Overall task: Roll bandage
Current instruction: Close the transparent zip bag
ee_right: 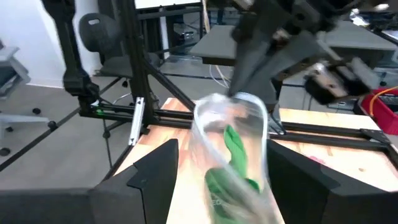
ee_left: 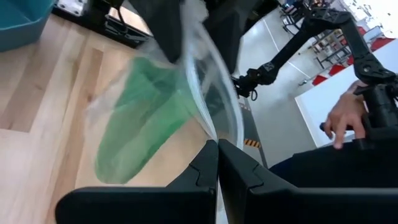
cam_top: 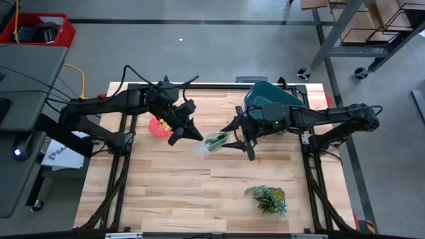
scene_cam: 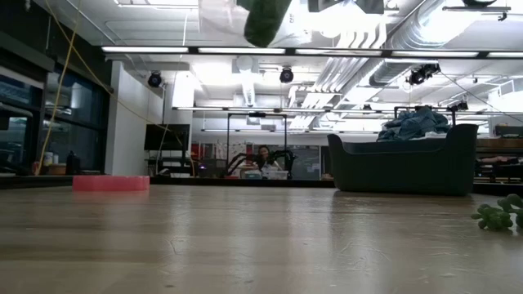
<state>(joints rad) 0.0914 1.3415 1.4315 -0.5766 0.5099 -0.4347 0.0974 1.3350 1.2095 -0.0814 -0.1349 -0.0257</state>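
A clear plastic bag (cam_top: 212,141) with the green bandage (ee_left: 146,118) inside is held in the air over the middle of the table. In the low view the bandage (scene_cam: 265,20) shows high above the tabletop. My left gripper (cam_top: 198,136) is shut on the bag. My right gripper (cam_top: 234,141) is open; its two fingers stand wide apart on either side of the bag's other end (ee_right: 230,143). I cannot tell whether they touch it. My left gripper pinches the bag's thin plastic edge (ee_left: 211,134) between its two shut fingers, coming from the table's left side and slanting down. The bag with the bandage reaches away from the fingertips toward my right gripper, lifted clear of the table.
A teal tub (cam_top: 275,96) stands at the far right behind my right arm. A pink object (cam_top: 158,126) lies by my left arm. A leafy plant sprig (cam_top: 267,198) lies near the front right. A person's hand (ee_left: 342,118) shows beyond the table.
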